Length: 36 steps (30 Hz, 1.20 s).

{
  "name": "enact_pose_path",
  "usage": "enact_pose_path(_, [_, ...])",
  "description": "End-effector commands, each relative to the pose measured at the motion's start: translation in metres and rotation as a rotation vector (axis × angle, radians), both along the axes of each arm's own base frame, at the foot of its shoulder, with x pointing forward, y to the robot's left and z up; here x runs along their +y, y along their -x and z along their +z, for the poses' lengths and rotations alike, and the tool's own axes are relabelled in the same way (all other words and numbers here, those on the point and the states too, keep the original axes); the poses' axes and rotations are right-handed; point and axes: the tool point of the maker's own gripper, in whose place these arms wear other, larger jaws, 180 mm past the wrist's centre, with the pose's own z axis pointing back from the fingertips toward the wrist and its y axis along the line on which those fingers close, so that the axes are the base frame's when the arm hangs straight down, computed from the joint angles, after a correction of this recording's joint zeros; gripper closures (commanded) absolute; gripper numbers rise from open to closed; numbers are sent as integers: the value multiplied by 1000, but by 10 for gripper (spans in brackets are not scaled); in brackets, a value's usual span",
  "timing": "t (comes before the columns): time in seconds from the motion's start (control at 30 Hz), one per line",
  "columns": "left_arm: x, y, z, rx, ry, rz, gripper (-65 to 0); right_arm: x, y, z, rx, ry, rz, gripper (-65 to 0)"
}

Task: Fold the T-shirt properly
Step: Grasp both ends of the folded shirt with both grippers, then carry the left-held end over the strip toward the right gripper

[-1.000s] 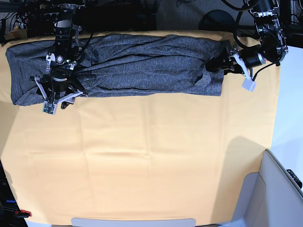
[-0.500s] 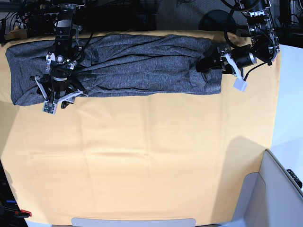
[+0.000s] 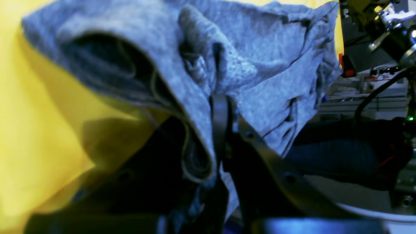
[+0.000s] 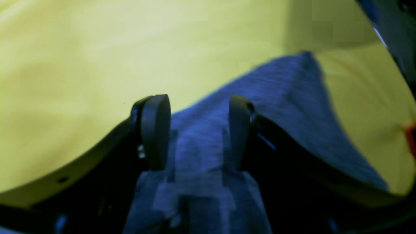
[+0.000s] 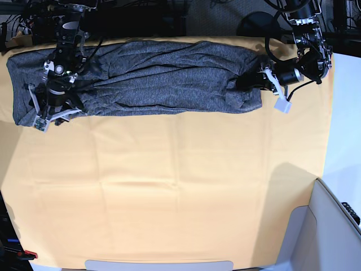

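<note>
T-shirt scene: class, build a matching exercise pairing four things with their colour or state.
Column one:
1. T-shirt
2. table cloth
3. left tool
4. right tool

Column two:
a. yellow-orange
b. jaws apart above fabric
c. dark heather-grey
d. closed on a fabric edge

Pairs: 1-c, 2-a, 3-d, 4-b

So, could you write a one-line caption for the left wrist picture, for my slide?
Left claw shut on a bunched edge of the grey T-shirt above the yellow table cloth.
</note>
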Motion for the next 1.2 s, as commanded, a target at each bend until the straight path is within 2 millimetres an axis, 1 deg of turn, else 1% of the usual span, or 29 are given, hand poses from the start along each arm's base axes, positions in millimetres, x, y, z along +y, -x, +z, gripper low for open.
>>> enact_pose_path(0.0, [-4,-10,14,-56,19,4,0,-11,-4,21,-63,38,-21,-291])
enact_pose_path(0.13, [-19,-18,33,-131,20,-21,-1,-42,12,37,-93,62,-116,-291])
enact_pose_path(0.23, [-46,-17,45,-177,37,-89,-1,-61,24,44,-105,81,-173,-291])
enact_pose_path(0.27, [-57,-17,49,-192,46,-115,-1,-68,29,45,-106,85,-197,-291])
enact_pose_path(0.33, [-75,-21,56,-215,70,-149,-1,-79,38,47,-106,93,-234,-291])
enact_pose_path(0.43, [-100,-22,61,-225,112,-194,-1,-93,54,45,-86,109,-276,-291])
enact_pose_path(0.57, [-130,-23,69,-223,160,-248,-1,-100,67,41,-62,121,-296,-291])
enact_pose_path(0.63, [-145,-23,73,-217,180,-278,-1,-103,70,40,-52,127,-297,-291])
enact_pose_path(0.7, [-166,-24,83,-231,217,-310,-1,-106,73,40,-42,141,-295,-291])
enact_pose_path(0.8, [-188,-25,90,-236,260,-332,-1,-108,74,41,-40,146,-295,-291])
enact_pose_path(0.9, [-205,-27,90,-221,296,-348,-1,-108,77,40,-31,150,-294,-291])
enact_pose_path(1.07, [-227,-31,89,-212,339,-360,-1,-108,81,36,-17,149,-294,-291])
enact_pose_path(1.17, [-239,-29,83,-190,368,-348,-1,-107,82,35,-15,147,-294,-291])
